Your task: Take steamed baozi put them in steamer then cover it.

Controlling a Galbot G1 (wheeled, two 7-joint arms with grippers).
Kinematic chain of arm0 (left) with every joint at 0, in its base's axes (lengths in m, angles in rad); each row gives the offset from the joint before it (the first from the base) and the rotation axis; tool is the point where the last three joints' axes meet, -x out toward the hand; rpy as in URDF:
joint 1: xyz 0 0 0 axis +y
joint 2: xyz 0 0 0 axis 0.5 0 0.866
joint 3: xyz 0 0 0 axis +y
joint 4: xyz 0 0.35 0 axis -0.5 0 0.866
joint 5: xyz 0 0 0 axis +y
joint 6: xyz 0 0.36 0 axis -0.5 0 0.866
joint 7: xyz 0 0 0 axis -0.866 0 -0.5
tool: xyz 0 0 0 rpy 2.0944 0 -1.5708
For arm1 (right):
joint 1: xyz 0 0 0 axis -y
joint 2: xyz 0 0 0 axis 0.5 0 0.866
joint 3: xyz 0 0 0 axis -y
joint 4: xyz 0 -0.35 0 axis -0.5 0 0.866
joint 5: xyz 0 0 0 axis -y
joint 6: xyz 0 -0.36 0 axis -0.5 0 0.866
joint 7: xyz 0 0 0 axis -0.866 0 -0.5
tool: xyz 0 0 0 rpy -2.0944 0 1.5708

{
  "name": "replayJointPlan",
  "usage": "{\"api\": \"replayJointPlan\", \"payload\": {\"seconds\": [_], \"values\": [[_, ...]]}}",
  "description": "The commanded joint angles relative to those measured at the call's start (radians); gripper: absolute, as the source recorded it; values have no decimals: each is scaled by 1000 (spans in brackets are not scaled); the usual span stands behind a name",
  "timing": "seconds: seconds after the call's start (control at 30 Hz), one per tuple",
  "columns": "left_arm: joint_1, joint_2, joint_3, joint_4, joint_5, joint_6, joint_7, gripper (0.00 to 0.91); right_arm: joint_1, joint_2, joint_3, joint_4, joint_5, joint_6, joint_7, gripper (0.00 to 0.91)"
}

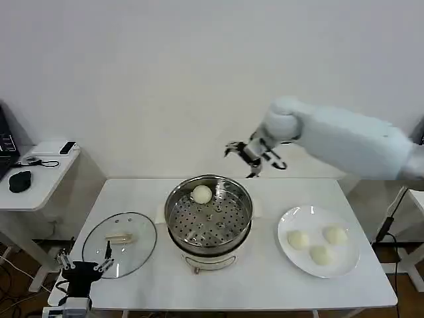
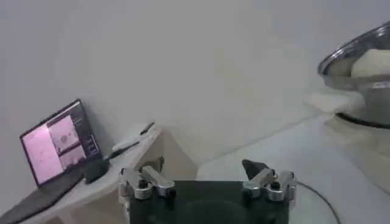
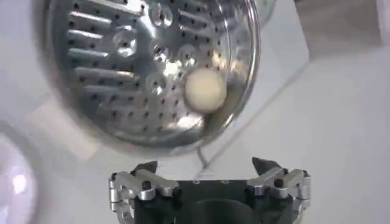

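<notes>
The shiny steel steamer stands mid-table with one baozi on its perforated tray, at the far side. That baozi and the steamer lie below my right gripper, which is open and empty. In the head view the right gripper hovers above and behind the steamer's far rim. Three more baozi rest on a white plate at the right. The glass cover lies flat on the table at the left. My left gripper is parked open at the front left table edge.
A white side table at the far left holds a mouse and small devices; a laptop sits there too. The steamer rim shows off to one side of the left gripper. A wall stands close behind the table.
</notes>
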State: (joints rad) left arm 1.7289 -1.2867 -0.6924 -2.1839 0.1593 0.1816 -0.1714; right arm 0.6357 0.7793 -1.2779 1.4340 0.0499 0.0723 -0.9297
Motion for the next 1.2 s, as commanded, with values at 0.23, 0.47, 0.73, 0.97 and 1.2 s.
{"api": "replayJointPlan", "payload": {"seconds": [0.23, 0.47, 0.73, 0.97, 1.2], "values": [[-10, 36, 16, -9, -3, 4, 4, 907, -212, -459, -17, 259, 1, -191, 7, 907], [-8, 35, 16, -5, -4, 4, 5, 907, -436, -463, 151, 244, -10, -212, 7, 907], [-7, 25, 16, -10, -2, 7, 5, 907, -665, -378, 330, 132, -86, -232, 25, 907], [-12, 22, 14, 8, -1, 7, 5, 907, -696, -287, 368, 10, -104, -246, 35, 907], [-17, 24, 5, 26, -2, 7, 7, 907, -695, -180, 377, -87, -102, -245, 37, 907]]}}
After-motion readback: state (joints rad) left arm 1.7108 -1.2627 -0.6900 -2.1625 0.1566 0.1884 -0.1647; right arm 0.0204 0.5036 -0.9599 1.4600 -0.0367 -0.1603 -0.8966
